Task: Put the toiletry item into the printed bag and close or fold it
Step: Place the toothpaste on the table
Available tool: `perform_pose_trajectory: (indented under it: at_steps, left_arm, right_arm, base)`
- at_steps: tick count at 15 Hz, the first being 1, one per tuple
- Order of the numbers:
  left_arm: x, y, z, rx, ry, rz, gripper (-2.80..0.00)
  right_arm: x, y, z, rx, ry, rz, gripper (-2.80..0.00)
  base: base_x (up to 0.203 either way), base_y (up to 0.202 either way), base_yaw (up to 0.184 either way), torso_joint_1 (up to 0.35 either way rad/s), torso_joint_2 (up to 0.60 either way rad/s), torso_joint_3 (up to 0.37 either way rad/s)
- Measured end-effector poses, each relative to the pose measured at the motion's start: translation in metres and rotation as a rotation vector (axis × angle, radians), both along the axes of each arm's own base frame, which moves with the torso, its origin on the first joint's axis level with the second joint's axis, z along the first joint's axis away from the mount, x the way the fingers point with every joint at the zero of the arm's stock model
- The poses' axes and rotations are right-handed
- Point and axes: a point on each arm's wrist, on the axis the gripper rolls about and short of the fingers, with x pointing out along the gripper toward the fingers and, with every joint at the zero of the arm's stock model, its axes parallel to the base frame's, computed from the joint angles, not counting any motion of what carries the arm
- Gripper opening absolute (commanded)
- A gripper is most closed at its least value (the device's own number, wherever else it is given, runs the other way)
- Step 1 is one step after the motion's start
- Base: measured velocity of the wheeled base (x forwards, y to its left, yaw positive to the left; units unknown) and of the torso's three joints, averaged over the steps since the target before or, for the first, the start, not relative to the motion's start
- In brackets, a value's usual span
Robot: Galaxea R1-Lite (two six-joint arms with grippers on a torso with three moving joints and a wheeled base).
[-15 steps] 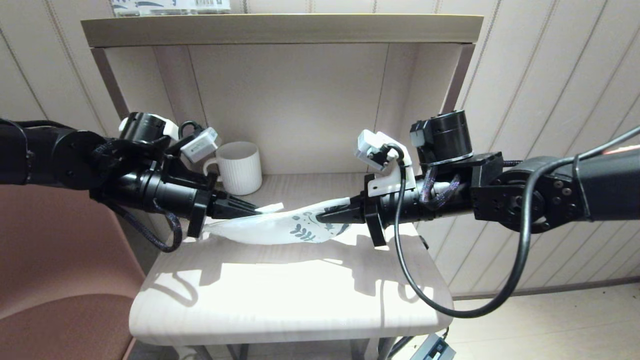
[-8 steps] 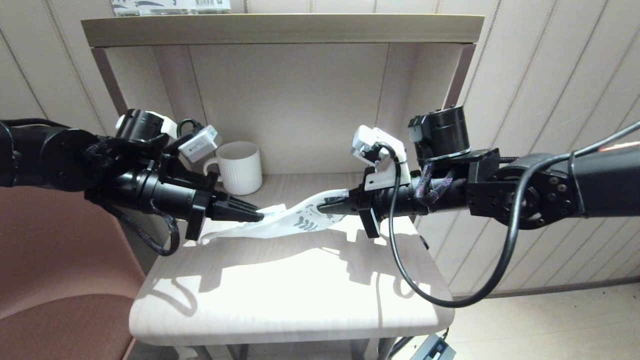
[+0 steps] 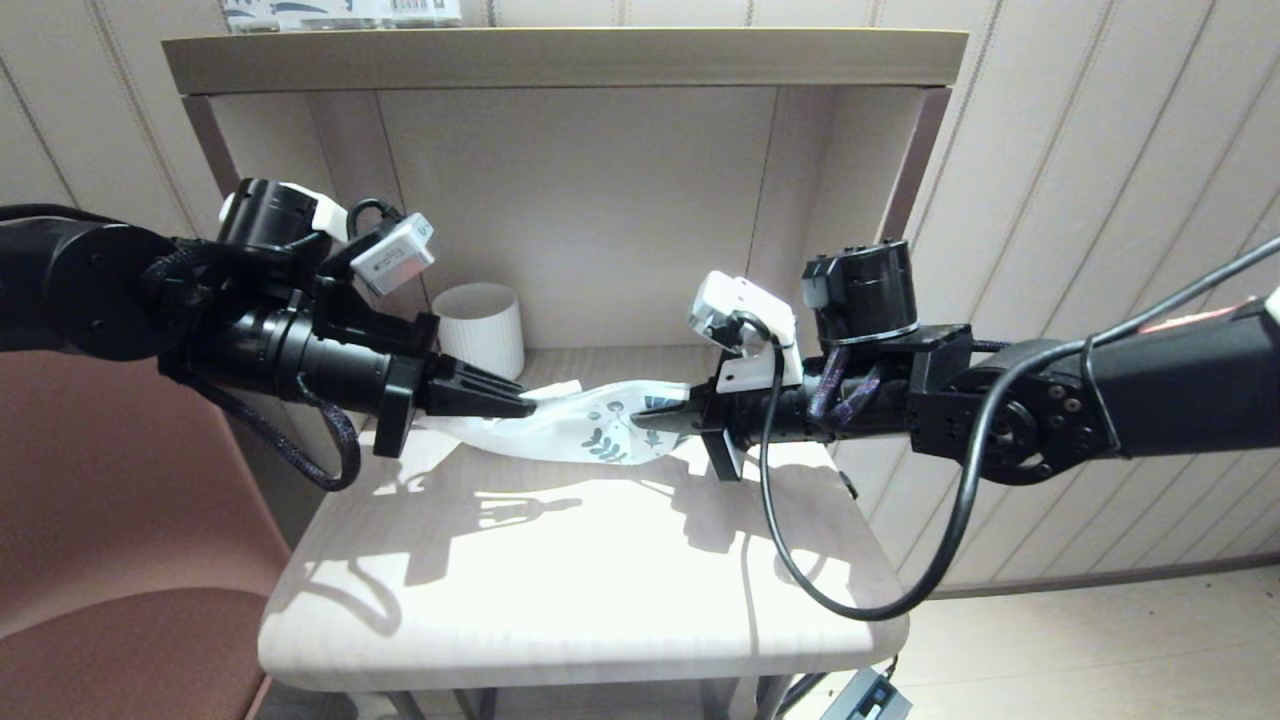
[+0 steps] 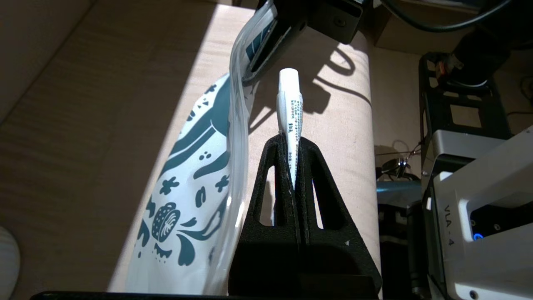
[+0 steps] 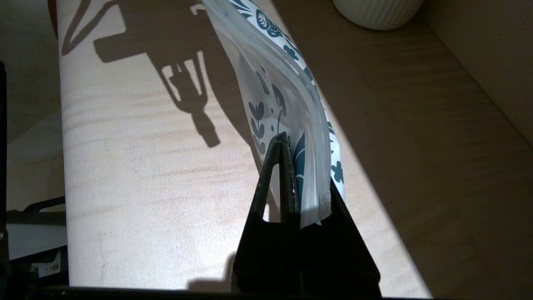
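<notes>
Left wrist view: left hand [image 4: 293, 166] pinches toiletry item [image 4: 290, 104] beside printed bag [image 4: 200, 175] | right hand [image 5: 291, 166] clamps bag edge

- Thin white wrapped toiletry stick [image 4: 290, 112]: lower end hidden between the black left gripper's [image 4: 291, 143] closed fingers; its printed lettering too small to read.
- White plastic zip pouch with teal leaf print [image 3: 585, 430]: one corner hidden inside the right gripper [image 5: 287, 141].
- White ribbed mug [image 3: 484, 327]: handle side hidden behind the left arm.
- Printed package on the shelf top [image 3: 340, 12]: cut off by the head view's upper edge.
</notes>
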Motion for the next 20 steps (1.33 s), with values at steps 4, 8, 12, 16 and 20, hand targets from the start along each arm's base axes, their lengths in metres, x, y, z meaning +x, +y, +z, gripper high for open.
perform_pose_trajectory:
  at_steps: [4,8,12,16,20]
  left_arm:
    - [0.000,-0.006,-0.012,0.019,0.035,-0.012,-2.80]
    - [-0.003,-0.006,-0.018,0.027,0.056,-0.015,-2.80]
    - [-0.008,-0.005,-0.018,0.028,0.054,-0.016,-2.80]
    - [-0.014,-0.003,-0.033,0.045,0.062,-0.005,-2.80]
    - [-0.017,-0.003,-0.035,0.047,0.058,-0.006,-2.80]
  right_arm:
    - [-0.001,0.003,-0.006,-0.010,0.014,0.009,-2.80]
    - [0.000,0.003,-0.009,-0.014,0.021,0.009,-2.80]
    - [0.000,0.003,-0.010,-0.014,0.021,0.007,-2.80]
    - [0.006,-0.002,-0.013,-0.019,0.025,-0.010,-2.80]
    - [0.006,-0.011,-0.025,-0.031,0.036,-0.028,-2.80]
  base:
    - [0.000,0.000,0.000,0.000,0.00,0.000]
    - [0.000,0.000,0.000,0.000,0.00,0.000]
    - [0.000,0.000,0.000,0.000,0.00,0.000]
    - [0.000,0.000,0.000,0.000,0.00,0.000]
    - [0.000,0.000,0.000,0.000,0.00,0.000]
